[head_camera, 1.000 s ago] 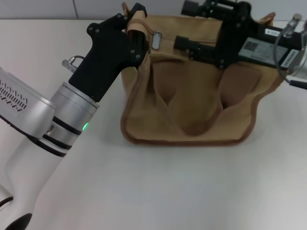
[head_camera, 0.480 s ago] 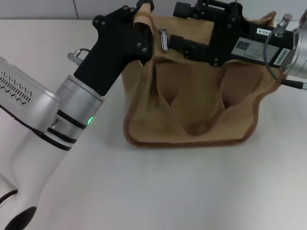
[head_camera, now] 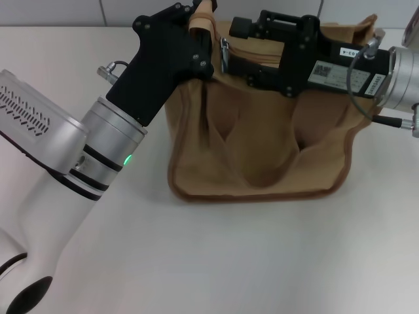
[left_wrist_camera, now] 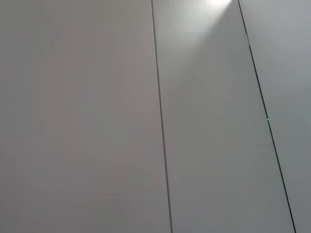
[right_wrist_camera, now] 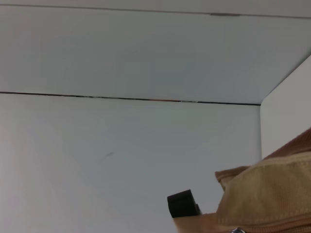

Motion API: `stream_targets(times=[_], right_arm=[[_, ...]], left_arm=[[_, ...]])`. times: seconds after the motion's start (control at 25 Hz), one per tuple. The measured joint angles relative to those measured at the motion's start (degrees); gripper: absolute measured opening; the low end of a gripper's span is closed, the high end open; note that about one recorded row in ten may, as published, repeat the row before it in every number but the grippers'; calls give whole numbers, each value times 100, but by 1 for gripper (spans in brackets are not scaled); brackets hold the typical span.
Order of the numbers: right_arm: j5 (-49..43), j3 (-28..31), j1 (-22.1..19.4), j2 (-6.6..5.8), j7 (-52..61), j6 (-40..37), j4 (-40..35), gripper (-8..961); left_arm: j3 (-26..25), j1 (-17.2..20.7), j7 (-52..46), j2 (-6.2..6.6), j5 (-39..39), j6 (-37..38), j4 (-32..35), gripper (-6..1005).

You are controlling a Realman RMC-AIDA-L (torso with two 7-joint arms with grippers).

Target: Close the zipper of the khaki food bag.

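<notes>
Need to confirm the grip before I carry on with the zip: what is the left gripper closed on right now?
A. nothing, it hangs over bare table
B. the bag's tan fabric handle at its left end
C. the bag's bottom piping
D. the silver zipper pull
B: in the head view the left gripper is clamped on the tan handle at the left end of the khaki food bag, beside the silver pull tab.

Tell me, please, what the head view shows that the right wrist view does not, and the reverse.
Only the head view shows both arms: the left gripper at the khaki food bag's left handle, the right gripper by the silver pull tab. The right wrist view shows more of the wall panels than the head view. Both show the bag's top edge.
</notes>
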Motion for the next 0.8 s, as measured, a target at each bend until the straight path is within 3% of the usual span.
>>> stream_targets(times=[0.28,0.8], right_arm=[[-4,-26,11,22,-124,42,-1,663],[35,-69,59,65,-349,99,5,567]], left_arm=[[0,-8,0,0,-5,-48,2,2],[0,15,-9,-10,1,-57,-19,2]])
